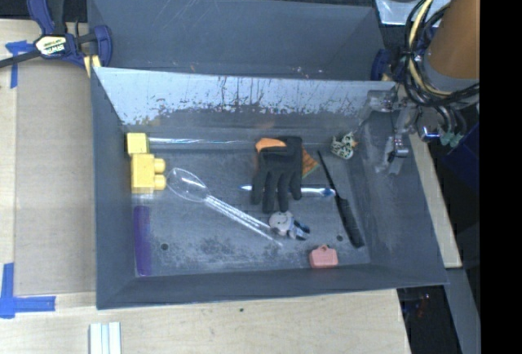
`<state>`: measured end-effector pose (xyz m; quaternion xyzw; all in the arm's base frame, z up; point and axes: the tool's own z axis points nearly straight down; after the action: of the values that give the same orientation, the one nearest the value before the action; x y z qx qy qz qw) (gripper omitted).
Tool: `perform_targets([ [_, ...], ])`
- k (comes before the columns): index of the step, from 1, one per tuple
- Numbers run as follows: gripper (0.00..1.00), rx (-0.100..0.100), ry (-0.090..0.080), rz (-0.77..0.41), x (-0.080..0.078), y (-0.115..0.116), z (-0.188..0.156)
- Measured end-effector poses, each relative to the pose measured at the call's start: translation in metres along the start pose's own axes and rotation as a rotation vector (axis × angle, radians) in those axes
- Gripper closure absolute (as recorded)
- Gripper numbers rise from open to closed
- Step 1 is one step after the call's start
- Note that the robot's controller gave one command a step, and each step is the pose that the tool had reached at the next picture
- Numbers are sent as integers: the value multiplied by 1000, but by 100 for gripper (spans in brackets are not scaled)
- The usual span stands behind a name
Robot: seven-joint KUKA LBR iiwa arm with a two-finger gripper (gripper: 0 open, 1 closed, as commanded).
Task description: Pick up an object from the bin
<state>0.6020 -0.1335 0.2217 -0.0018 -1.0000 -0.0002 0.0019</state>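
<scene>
Grey metal bin (245,42): nothing lifted yet. Gripper (396,150) over right sloped wall, nothing visible in it; open or closed, cannot tell. Nearest: small pale trinket (344,146), black comb (342,201). Black glove (277,174) mid-floor. Target not evident; descent, grasp, lift all left.

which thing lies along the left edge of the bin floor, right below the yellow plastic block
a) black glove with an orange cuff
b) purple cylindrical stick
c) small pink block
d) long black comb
b: the purple cylindrical stick lies lengthwise against the left wall of the grey metal bin, just below the yellow plastic block.
</scene>
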Motion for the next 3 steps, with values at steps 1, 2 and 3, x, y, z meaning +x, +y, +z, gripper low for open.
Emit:
perform_targets([
  [1,0,1,-8,-3,-2,1,-5],
  [2,0,-3,-3,-27,-26,62,71],
  [3,0,5,-20,39,-27,84,64],
])
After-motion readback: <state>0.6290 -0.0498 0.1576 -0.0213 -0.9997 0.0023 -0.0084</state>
